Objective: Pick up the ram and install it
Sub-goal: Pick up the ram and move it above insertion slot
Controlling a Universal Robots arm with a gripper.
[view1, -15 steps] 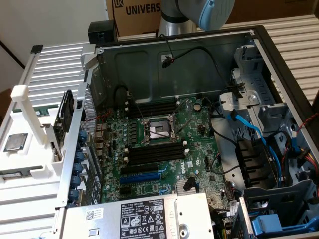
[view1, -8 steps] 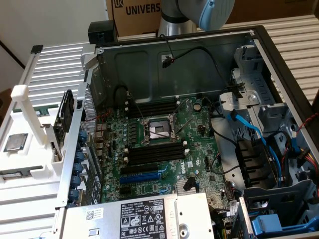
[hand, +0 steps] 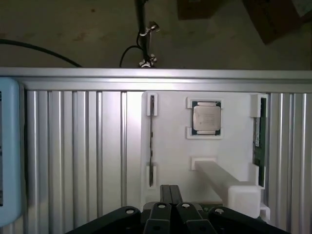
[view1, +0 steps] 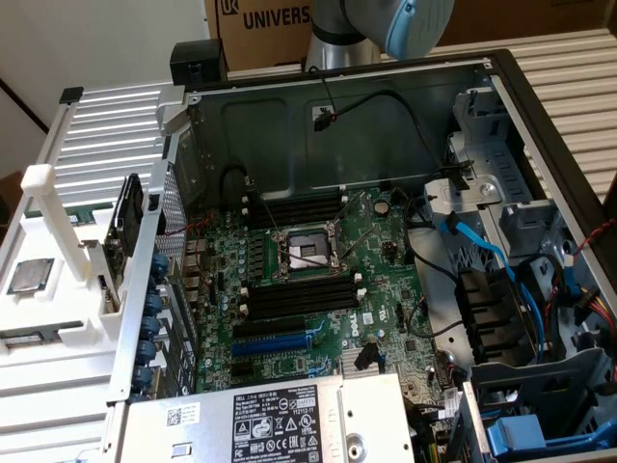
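Fingers (hand: 165,195) pressed together and empty, the gripper (hand: 170,187) hovers over the white holder (hand: 170,161); the ram (hand: 257,146) stands on edge in it, ahead and well to 1 side. Approach stage, seemingly: a grasp calls for parted fingers centred across that thin board.
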